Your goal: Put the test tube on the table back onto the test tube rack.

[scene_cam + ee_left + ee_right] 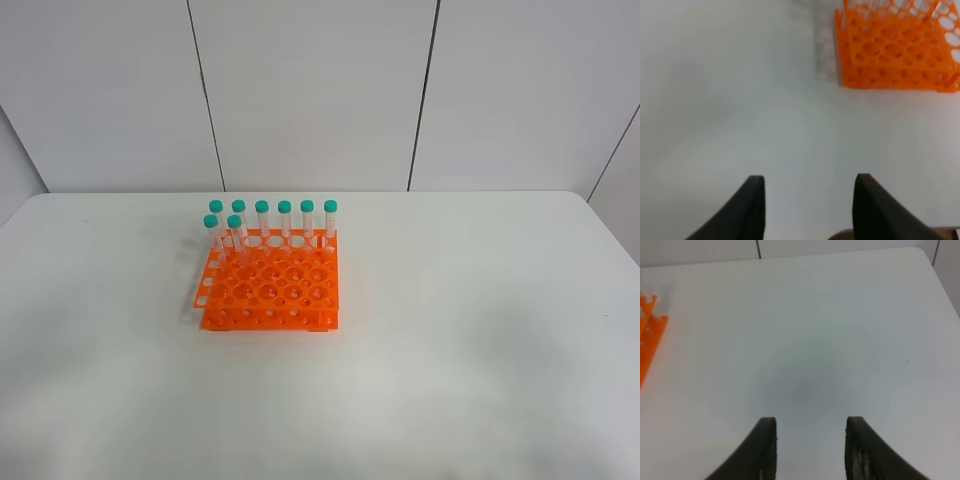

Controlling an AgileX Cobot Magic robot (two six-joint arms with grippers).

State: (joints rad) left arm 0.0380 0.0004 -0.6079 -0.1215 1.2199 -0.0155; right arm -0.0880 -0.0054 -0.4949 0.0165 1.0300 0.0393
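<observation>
The orange test tube rack stands left of centre on the white table. Several teal-capped tubes stand upright along its back row and back-left corner. The test tube on the table is out of view; no tube lies on the tabletop in any view. My left gripper is open over bare table, and the rack lies ahead of it to one side. Also open and empty, my right gripper has an edge of the rack far off to its side. Neither arm shows in the exterior high view.
Grey wall panels rise behind the table's far edge. The table's rounded far-right corner shows in the right wrist view. Bare tabletop surrounds the rack on all sides.
</observation>
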